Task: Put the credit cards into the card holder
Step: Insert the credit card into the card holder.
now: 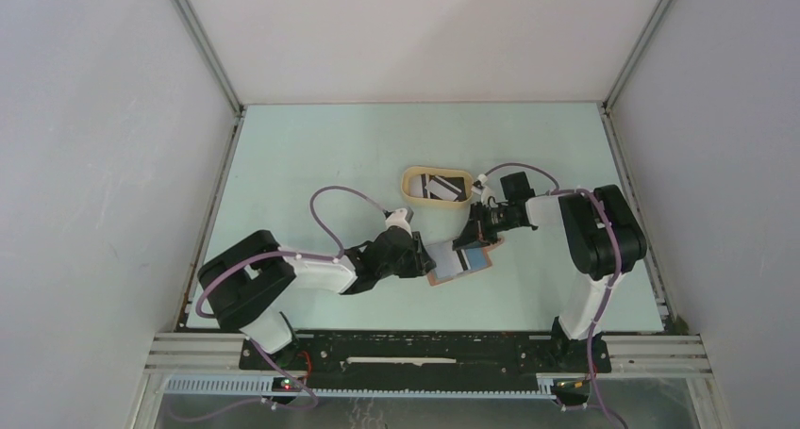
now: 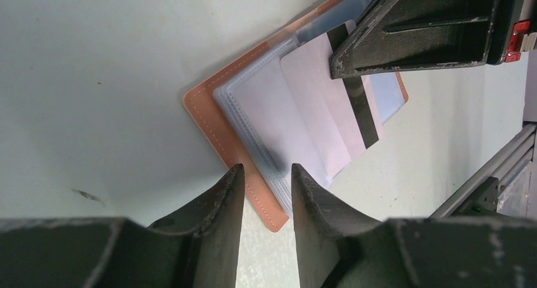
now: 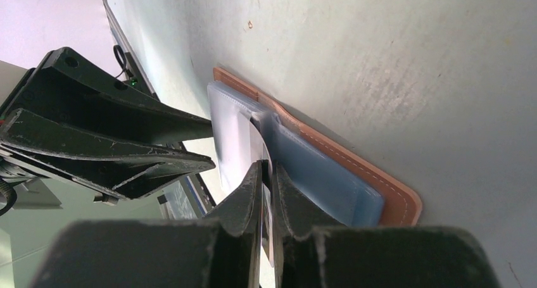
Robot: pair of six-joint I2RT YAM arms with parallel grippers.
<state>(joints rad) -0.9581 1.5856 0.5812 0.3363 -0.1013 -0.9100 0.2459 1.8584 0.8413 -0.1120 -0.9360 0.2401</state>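
Observation:
The reddish-brown card holder (image 1: 462, 262) lies open on the table, its clear and light blue pockets facing up (image 2: 215, 117) (image 3: 329, 174). My right gripper (image 1: 475, 236) (image 3: 267, 174) is shut on a whitish credit card with a dark stripe (image 2: 316, 98). The card's far end lies among the holder's clear pockets. My left gripper (image 1: 426, 257) (image 2: 265, 174) stands open at the holder's near-left corner. The leather edge shows in the gap between its fingertips, and neither one touches it. More credit cards (image 1: 439, 187) lie in the tray.
An oval beige tray (image 1: 408, 186) stands just behind the card holder, close to my right wrist. The two grippers face each other across the holder, a few centimetres apart. Grey walls close in the table on the left, right and back.

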